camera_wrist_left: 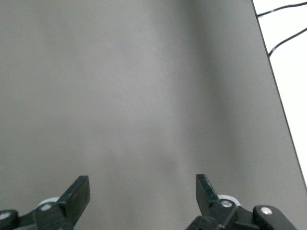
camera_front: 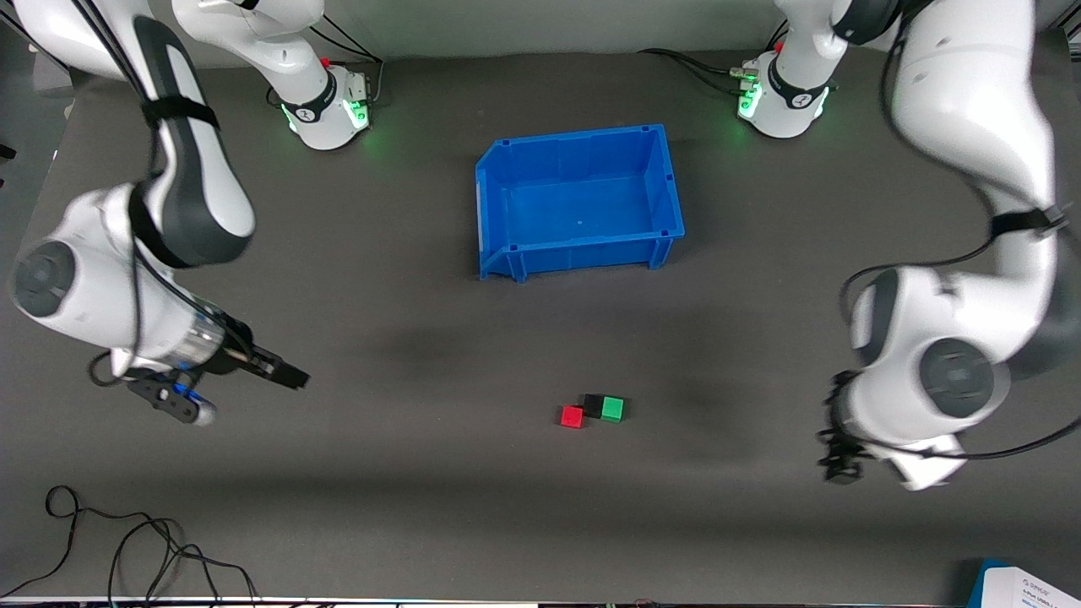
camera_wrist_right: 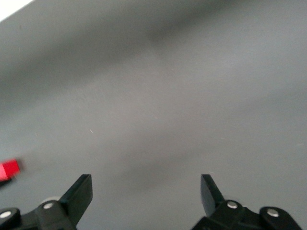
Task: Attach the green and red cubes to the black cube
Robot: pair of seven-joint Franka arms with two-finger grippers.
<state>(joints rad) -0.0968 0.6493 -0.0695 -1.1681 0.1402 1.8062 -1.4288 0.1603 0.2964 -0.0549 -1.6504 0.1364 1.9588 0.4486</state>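
The red cube (camera_front: 572, 416), the black cube (camera_front: 594, 405) and the green cube (camera_front: 612, 409) sit together on the grey mat, nearer the front camera than the blue bin. The black cube is in the middle, touching the green cube, and the red cube sits at its corner. My right gripper (camera_front: 287, 376) is open and empty, high over the mat toward the right arm's end, well apart from the cubes. The right wrist view (camera_wrist_right: 146, 189) shows the red cube (camera_wrist_right: 8, 170) at its edge. My left gripper (camera_front: 840, 466) is open and empty over bare mat at the left arm's end (camera_wrist_left: 143, 191).
An empty blue bin (camera_front: 574, 139) stands mid-table, nearer the robot bases. Loose black cables (camera_front: 127, 540) lie at the front edge toward the right arm's end. A white box (camera_front: 1026, 587) sits at the front corner by the left arm. The left wrist view shows the mat's edge (camera_wrist_left: 276, 86).
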